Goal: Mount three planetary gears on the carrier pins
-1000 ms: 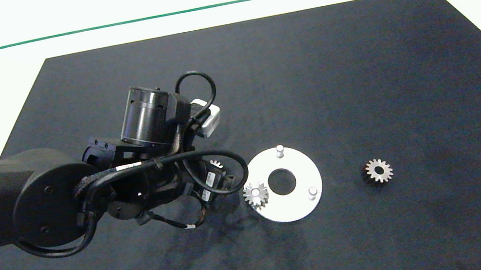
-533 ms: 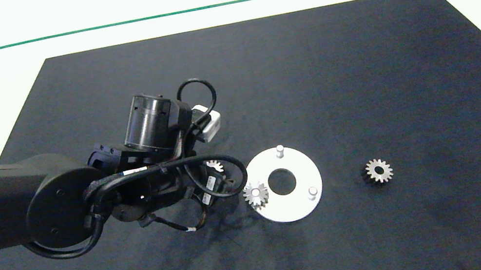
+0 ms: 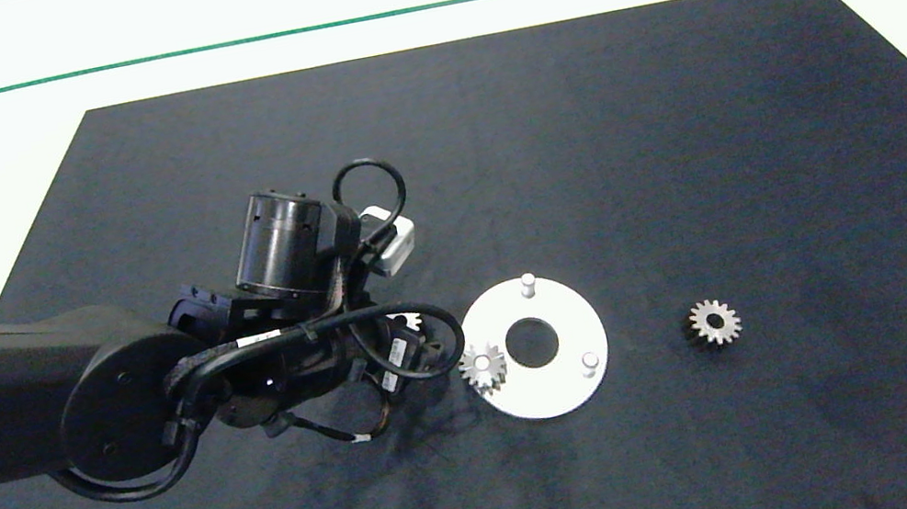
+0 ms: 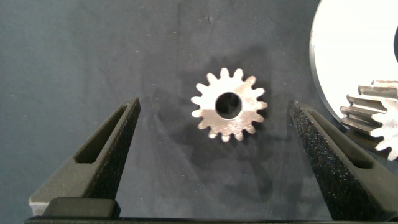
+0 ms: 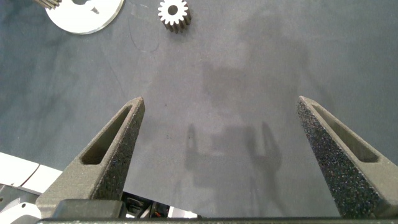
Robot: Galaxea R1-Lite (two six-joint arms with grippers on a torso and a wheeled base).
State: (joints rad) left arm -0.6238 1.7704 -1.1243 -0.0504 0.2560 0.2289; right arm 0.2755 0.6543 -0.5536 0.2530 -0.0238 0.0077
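Note:
A white disc [image 3: 560, 318] lies mid-mat with two bare carrier pins [image 3: 528, 283] [image 3: 590, 360]. One planetary gear [image 3: 483, 368] sits on the disc's left pin. A second gear [image 3: 715, 322] lies on the mat to the disc's right. A third gear [image 4: 229, 104] lies flat on the mat just left of the disc, mostly hidden under my left wrist [image 3: 312, 354] in the head view. My left gripper [image 4: 216, 106] hangs open above it, one finger on each side, not touching it. My right gripper [image 5: 221, 99] is open and holds nothing, near the mat's front right corner.
A black mat [image 3: 671, 113] covers the table, with white surface around it and a green line [image 3: 410, 10] at the back. The disc's edge [image 4: 354, 43] and its mounted gear [image 4: 379, 115] lie close beside the left gripper's one finger [image 4: 336, 155].
My left arm has shifted slightly right and toward the front, covering more of the loose gear beside the disc. The gears and disc have not moved.

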